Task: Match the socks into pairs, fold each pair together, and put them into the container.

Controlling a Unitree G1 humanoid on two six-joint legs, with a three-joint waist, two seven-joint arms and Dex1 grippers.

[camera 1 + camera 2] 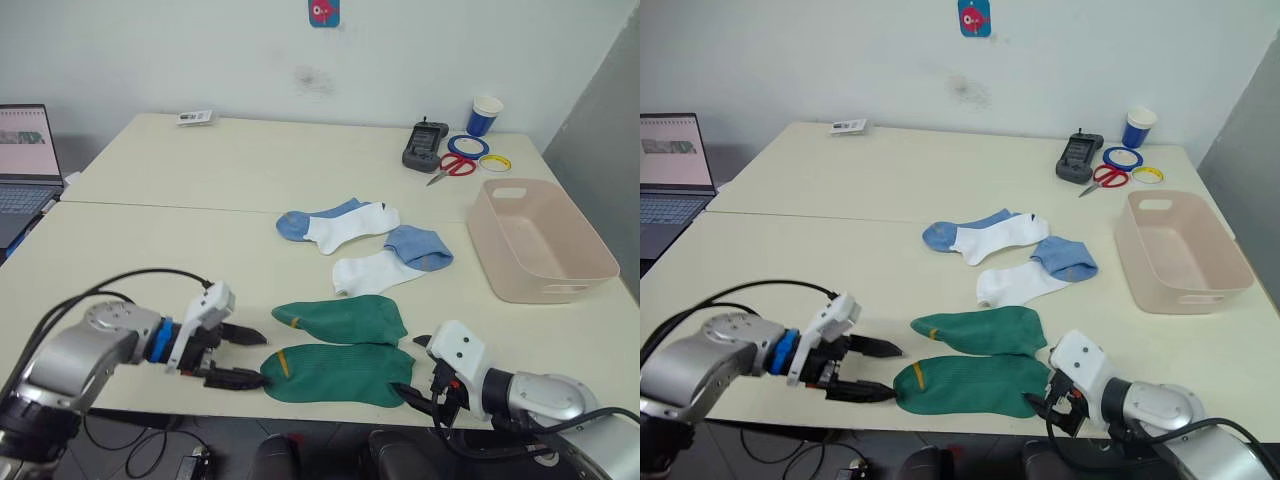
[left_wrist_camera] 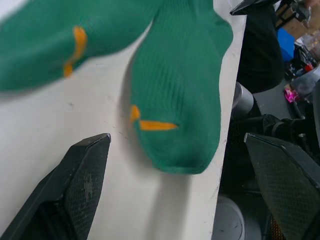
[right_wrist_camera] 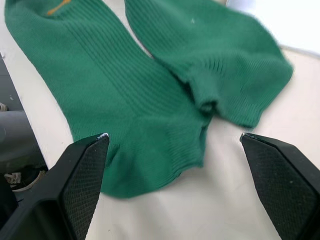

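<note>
Six socks lie loose on the surface beside the empty container from the head views, while each wrist view has an open, empty hand facing the nearer green sock, apparently untouched, nothing folded yet.

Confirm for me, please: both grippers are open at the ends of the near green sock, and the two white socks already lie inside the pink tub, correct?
Not quite. The white socks are not in the pink tub; the left eye view shows them lying on the table, to the tub's left. The rest holds: the left gripper and the right gripper are open at the ends of the near green sock.
</note>
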